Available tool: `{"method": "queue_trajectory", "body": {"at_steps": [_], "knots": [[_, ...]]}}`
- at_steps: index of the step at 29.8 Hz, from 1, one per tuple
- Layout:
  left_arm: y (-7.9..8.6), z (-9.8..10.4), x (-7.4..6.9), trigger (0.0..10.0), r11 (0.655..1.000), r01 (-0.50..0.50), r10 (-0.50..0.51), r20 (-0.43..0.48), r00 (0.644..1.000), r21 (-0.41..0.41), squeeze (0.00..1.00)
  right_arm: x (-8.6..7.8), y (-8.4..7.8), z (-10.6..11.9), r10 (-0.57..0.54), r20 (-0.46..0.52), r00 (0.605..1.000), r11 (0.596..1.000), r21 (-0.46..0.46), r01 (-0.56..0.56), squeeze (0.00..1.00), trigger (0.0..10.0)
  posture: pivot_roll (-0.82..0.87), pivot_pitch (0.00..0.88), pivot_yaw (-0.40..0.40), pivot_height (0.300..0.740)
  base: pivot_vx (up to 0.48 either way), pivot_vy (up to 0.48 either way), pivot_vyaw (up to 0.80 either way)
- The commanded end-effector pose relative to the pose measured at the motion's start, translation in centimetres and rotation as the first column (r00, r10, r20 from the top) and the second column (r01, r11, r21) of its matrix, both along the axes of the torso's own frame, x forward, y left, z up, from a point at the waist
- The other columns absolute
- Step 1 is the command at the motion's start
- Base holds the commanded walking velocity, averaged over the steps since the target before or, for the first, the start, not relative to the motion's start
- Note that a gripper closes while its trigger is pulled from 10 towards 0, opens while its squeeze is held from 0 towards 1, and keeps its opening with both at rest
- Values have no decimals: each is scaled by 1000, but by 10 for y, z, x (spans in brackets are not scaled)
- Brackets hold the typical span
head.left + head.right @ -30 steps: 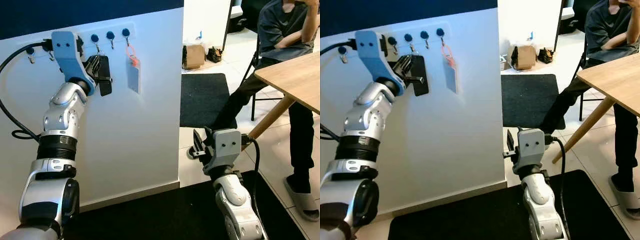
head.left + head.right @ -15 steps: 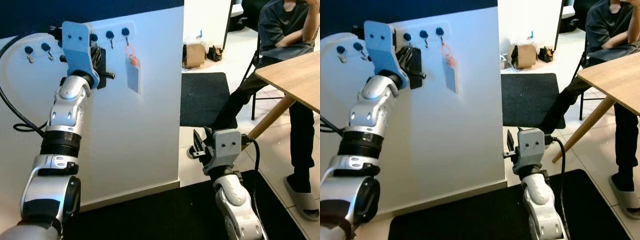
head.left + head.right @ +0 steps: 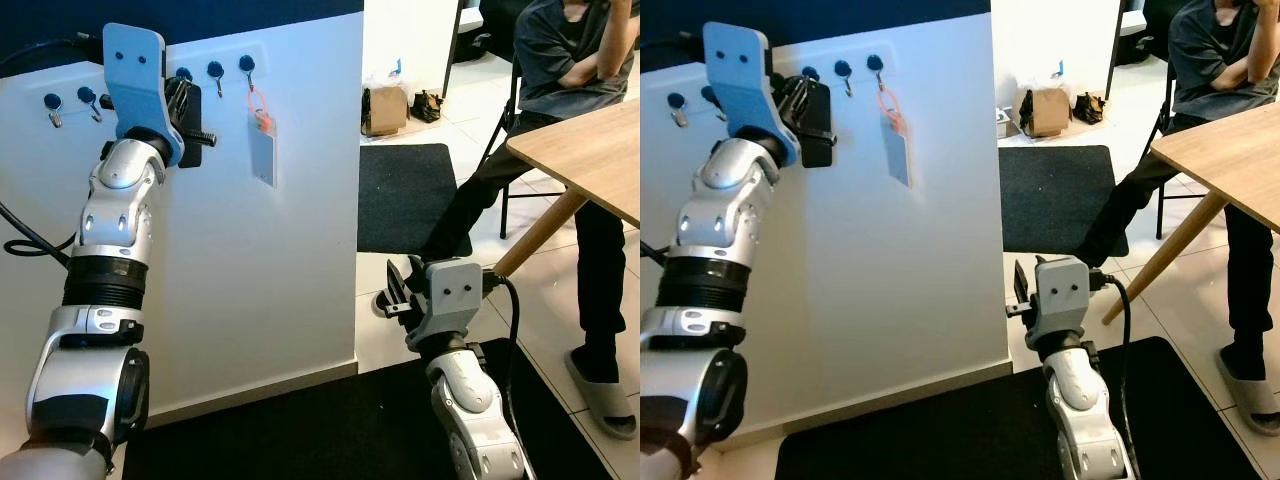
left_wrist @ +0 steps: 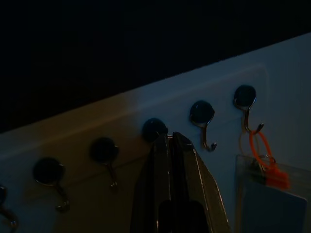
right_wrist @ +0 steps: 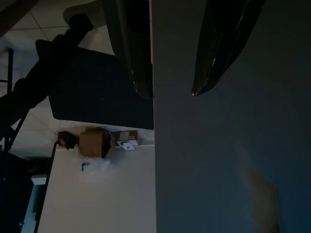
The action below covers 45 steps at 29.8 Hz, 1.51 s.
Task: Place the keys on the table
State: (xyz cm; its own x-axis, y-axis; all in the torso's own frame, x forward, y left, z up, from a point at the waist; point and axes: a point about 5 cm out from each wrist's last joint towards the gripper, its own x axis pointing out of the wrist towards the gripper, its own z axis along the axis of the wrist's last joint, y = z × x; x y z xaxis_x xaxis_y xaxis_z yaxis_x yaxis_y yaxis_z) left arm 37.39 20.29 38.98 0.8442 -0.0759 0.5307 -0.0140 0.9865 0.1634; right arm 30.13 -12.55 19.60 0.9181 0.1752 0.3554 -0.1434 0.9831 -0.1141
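The left gripper (image 4: pixel 170 145) is up at the white wall, and its two black fingers are pressed together right at one of the dark hooks (image 4: pixel 154 129). I think it went there to pinch something hanging there, but I cannot tell if anything is caught between them. The keys (image 3: pixel 263 112) I can see are on an orange loop, with a clear card tag (image 3: pixel 263 155) hanging below, on the end hook (image 3: pixel 246 64) just beside the gripper. They hang there so they are easy to find.

The right gripper (image 5: pixel 170 90) hangs low by the wall edge, fingers apart, doing nothing.

The wooden table (image 3: pixel 590 160) is well off to the right. A person (image 3: pixel 570 60) sits beside it.
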Motion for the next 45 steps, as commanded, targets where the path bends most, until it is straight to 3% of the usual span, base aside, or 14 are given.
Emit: {"method": "queue_trajectory", "body": {"at_steps": [1, 3, 10, 13, 16, 19, 24, 26, 27, 29, 30, 34, 36, 45], "knots": [[20, -3, -5, 10000, 999, -53, 52, -15, 999, -6, 0, -2, 3, -3, 9, -8, 1000, 1000, 2, -9, 0, 10000, 17, 244, 134, 740, 0, 0, 0], [20, -3, -5, 10000, 999, -53, 52, -15, 999, -6, 0, -2, 3, -3, 9, -8, 1000, 1000, 2, -9, 0, 10000, 17, 244, 134, 740, 0, 0, 0], [23, -40, -12, 10000, 994, 96, -103, -136, 985, -57, 0, -3, 1, -4, 6, -12, 1000, 1000, 0, -6, 0, 10000, 23, 245, 130, 740, 0, 0, 0], [23, -44, -13, 10000, 993, 102, -110, -145, 983, -65, 0, -3, 1, -4, 7, -12, 1000, 1000, 0, -7, 0, 10000, 23, 245, 130, 740, 0, 0, 0], [21, -64, -18, 10000, 981, 133, -156, -167, 973, -140, 0, -2, 2, -4, 12, -13, 1000, 1000, -1, -12, 0, 10000, 26, 244, 128, 740, 0, 0, 0], [17, -76, -21, 10000, 977, 140, -169, -187, 968, -158, 0, -2, 2, -5, 12, -15, 1000, 1000, -3, -12, 0, 10000, 23, 244, 128, 740, 0, 0, 0], [2, -106, -29, 10000, 970, 164, -209, -264, 942, -182, 0, -4, 0, -8, 6, -26, 1000, 1000, -10, -6, 0, 10000, 22, 239, 126, 740, 0, 0, 0], [2, -106, -29, 10000, 970, 164, -209, -264, 942, -182, 0, -4, 0, -8, 6, -26, 1000, 1000, -10, -6, 0, 10000, 22, 239, 126, 740, 0, 0, 0], [-12, -129, -36, 10000, 950, 164, -244, -301, 922, -267, 0, -6, -6, -19, -13, -64, 998, 1000, -4, 12, 0, 10000, 20, 239, 122, 740, 0, 0, 0], [-12, -129, -36, 10000, 950, 164, -244, -301, 922, -267, 0, -6, -6, -19, -13, -64, 998, 1000, -4, 12, 0, 10000, 20, 239, 122, 740, 0, 0, 0], [-22, -147, -43, 10000, 936, 127, -236, -319, 918, -329, 0, -11, -12, -33, -33, -112, 993, 999, -9, 32, 0, 10000, 18, 236, 116, 740, 0, 0, 0], [-29, -159, -50, 10000, 943, 95, -203, -325, 924, -320, 0, -17, -16, -45, -51, -154, 987, 999, -7, 50, 0, 10000, 15, 233, 111, 740, 0, 0, 0], [-39, -174, -57, 10000, 943, 85, -204, -356, 912, -322, 0, -26, -22, -58, -71, -197, 978, 997, -20, 69, 0, 10000, 11, 230, 109, 740, 0, 0, 0], [-58, -181, -70, 10000, 937, 138, -262, -388, 883, -320, 0, -35, -32, -65, -103, -213, 972, 995, -34, 98, 0, 10000, 4, 222, 108, 740, 0, 0, 0]]}}
